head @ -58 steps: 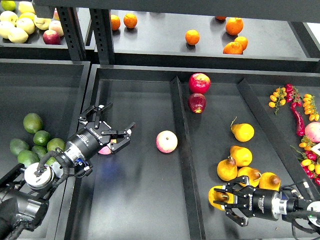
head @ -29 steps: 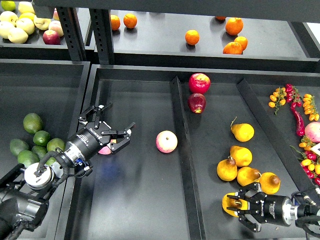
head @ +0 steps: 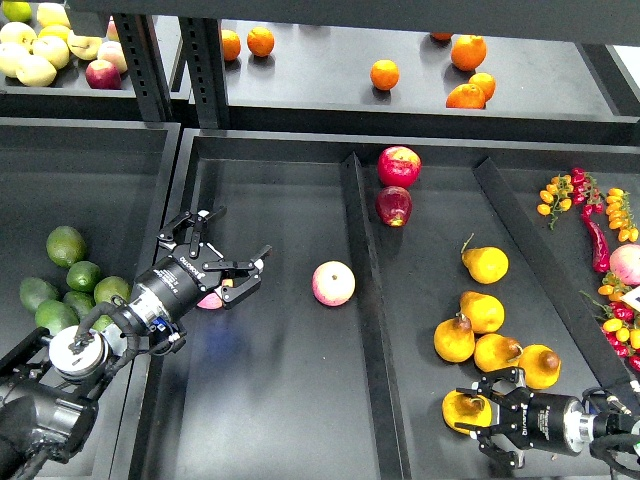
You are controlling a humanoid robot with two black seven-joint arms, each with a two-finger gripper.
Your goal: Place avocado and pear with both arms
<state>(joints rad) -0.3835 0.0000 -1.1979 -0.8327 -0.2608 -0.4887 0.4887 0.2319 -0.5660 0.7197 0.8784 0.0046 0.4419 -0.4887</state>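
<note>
The pear [head: 463, 408], golden yellow with a dark blemish, lies in the right tray below four other yellow pears [head: 482, 312]. My right gripper [head: 492, 413] is open just right of it, with fingers spread above and below its right side. My left gripper [head: 226, 245] is open and empty over the middle tray, above a pink apple [head: 209, 299]. A dull olive-green oval fruit [head: 65, 245], which looks like the avocado, lies in the left tray above a cluster of rounder green fruits [head: 82, 276], left of my left gripper.
A pink-yellow apple [head: 333, 283] lies in the middle tray beside a raised divider [head: 365, 300]. Two red apples [head: 398, 166] lie further back. Another pear [head: 485, 264] lies alone. Chillies and small tomatoes [head: 600, 225] fill the far right. Oranges [head: 384, 74] sit on the back shelf.
My right gripper has let go of the pear and drawn back to the right and down. The pear now rests on the tray. The left arm has not moved.
</note>
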